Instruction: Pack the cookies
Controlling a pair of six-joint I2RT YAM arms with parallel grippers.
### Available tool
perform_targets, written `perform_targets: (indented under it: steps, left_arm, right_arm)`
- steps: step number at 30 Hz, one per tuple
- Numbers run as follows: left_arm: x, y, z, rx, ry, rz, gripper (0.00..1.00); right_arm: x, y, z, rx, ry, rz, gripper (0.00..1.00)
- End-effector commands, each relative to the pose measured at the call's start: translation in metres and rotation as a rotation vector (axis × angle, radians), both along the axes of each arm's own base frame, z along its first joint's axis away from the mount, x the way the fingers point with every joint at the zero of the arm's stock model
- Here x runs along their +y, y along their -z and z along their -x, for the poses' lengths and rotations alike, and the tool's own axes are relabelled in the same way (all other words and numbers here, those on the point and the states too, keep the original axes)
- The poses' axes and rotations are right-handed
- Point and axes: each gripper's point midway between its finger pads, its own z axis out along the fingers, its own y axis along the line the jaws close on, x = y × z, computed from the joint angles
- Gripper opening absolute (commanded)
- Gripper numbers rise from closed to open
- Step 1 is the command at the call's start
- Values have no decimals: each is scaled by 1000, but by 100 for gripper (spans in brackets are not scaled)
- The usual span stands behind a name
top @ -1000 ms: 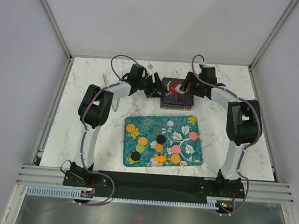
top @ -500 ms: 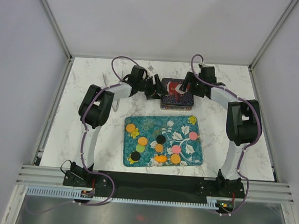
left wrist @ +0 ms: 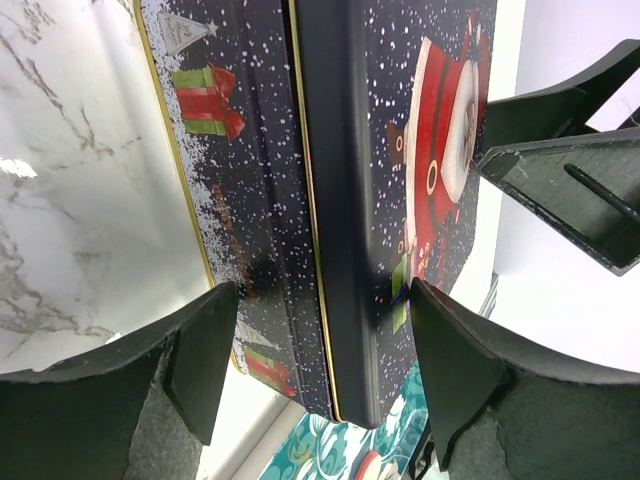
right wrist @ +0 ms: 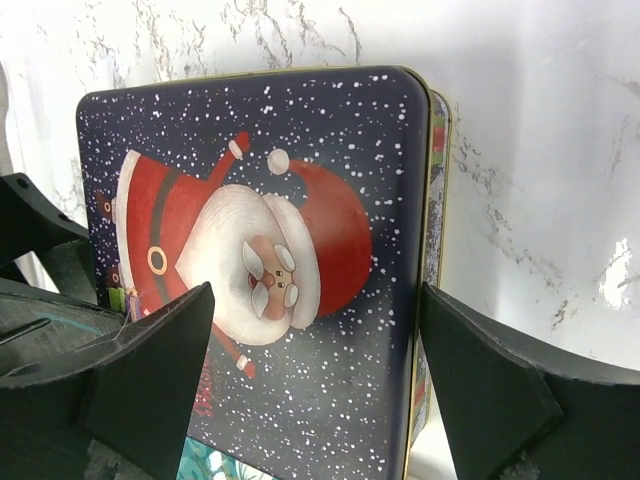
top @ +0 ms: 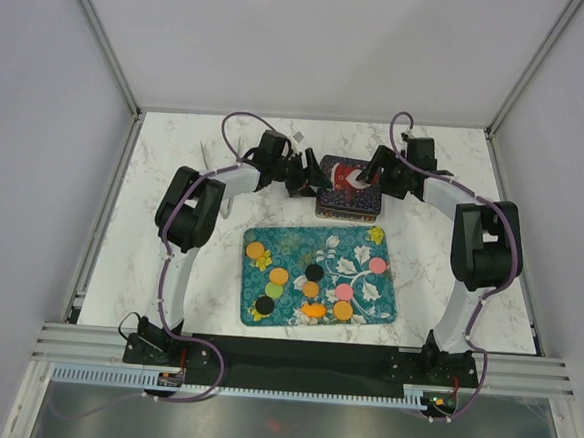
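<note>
The top camera looks down from high behind the near edge over the whole table (top: 213, 274). Each wrist camera views the tin (left wrist: 420, 150) close up between its fingers (right wrist: 150, 370); all views share it.

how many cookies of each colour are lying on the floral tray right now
orange cookies: 5
pink cookies: 2
black cookies: 2
green cookies: 1
total: 10 on the tray, as far as the overhead view shows
</note>
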Motion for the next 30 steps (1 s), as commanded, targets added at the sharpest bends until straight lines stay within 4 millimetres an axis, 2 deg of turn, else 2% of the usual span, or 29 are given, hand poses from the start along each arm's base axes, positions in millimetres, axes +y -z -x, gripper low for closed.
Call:
perform_targets:
  steps: [1, 9, 20, 30]
  left_arm:
    - [-9, -28, 9, -71, 50, 28, 78]
    - [-9, -26, 11, -67, 53, 24, 79]
    - [-10, -25, 12, -68, 55, 22, 78]
    - [-11, -27, 12, -72, 53, 24, 77]
  right_arm:
    - [9, -25, 1, -49, -19, -85, 90]
    - [9, -12, 11, -25, -10, -131, 86]
    - [5, -43, 7, -83, 2, -137, 78]
    - [7, -54, 5, -104, -15, -136, 77]
